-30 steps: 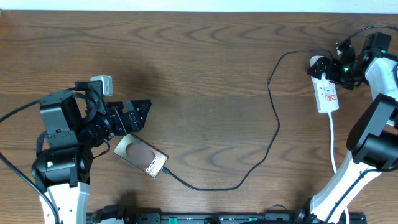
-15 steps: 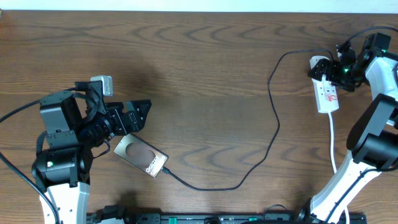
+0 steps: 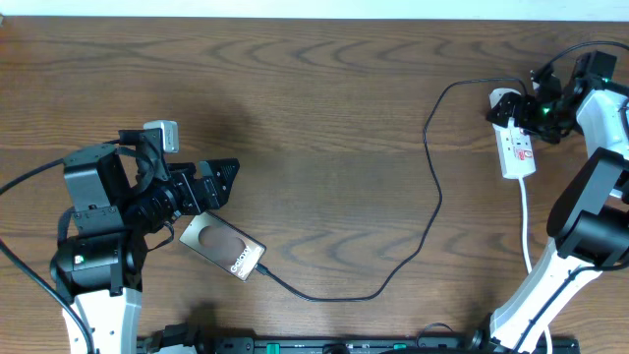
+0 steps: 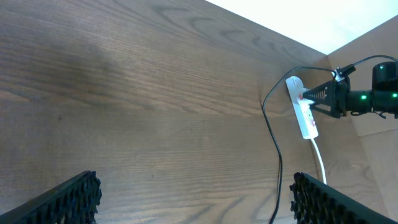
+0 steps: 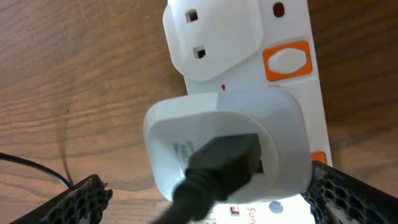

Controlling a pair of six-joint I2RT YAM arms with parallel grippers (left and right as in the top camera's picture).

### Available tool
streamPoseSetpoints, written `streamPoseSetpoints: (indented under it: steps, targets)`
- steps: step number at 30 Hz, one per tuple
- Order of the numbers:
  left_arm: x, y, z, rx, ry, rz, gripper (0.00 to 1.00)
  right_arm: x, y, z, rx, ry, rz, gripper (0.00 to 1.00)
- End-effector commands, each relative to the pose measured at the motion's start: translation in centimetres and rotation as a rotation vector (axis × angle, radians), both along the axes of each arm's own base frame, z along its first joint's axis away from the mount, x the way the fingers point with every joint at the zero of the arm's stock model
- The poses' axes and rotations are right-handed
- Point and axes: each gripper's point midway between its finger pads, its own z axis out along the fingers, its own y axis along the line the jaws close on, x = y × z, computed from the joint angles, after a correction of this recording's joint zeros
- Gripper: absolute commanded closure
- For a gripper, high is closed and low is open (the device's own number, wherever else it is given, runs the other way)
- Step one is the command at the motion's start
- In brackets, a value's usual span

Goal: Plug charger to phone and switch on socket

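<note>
The bronze phone (image 3: 221,246) lies back-up at the lower left of the table. The charger (image 3: 437,202), a thin black cable, meets the phone's short edge, loops right and climbs to a white adapter (image 3: 502,101) at the far end of the socket (image 3: 517,147). My left gripper (image 3: 218,184) hovers open high above the table, and nothing lies between its fingers (image 4: 69,202). My right gripper (image 5: 214,200) stands open and low over the adapter (image 5: 230,140), with one finger on each side of it. An orange switch (image 5: 287,61) shows on the socket (image 5: 242,31).
A white cord (image 3: 526,221) runs from the socket toward the near right edge, beside the right arm's base. In the left wrist view the socket (image 4: 303,115) and the right gripper (image 4: 333,99) show far off.
The right wrist has shifted very slightly at the socket's far end. Nothing else has moved.
</note>
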Motion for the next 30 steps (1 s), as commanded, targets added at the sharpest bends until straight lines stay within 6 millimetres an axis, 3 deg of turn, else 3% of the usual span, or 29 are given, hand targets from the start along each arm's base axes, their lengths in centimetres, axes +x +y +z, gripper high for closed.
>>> streamPoseSetpoints:
  steps: [1, 14, 30]
  targets:
    - [0.1, 0.1, 0.7, 0.009, -0.017, 0.008, 0.04, 0.4, 1.2, -0.7, 0.015, 0.000, 0.039, 0.01]
    - [0.1, 0.1, 0.6, 0.009, -0.014, 0.008, 0.04, 0.2, 1.3, -0.9, 0.016, 0.013, 0.034, 0.01]
    - [0.0, 0.1, 0.6, 0.008, -0.013, 0.008, 0.04, 0.3, 3.0, -1.1, 0.112, 0.003, 0.044, 0.01]
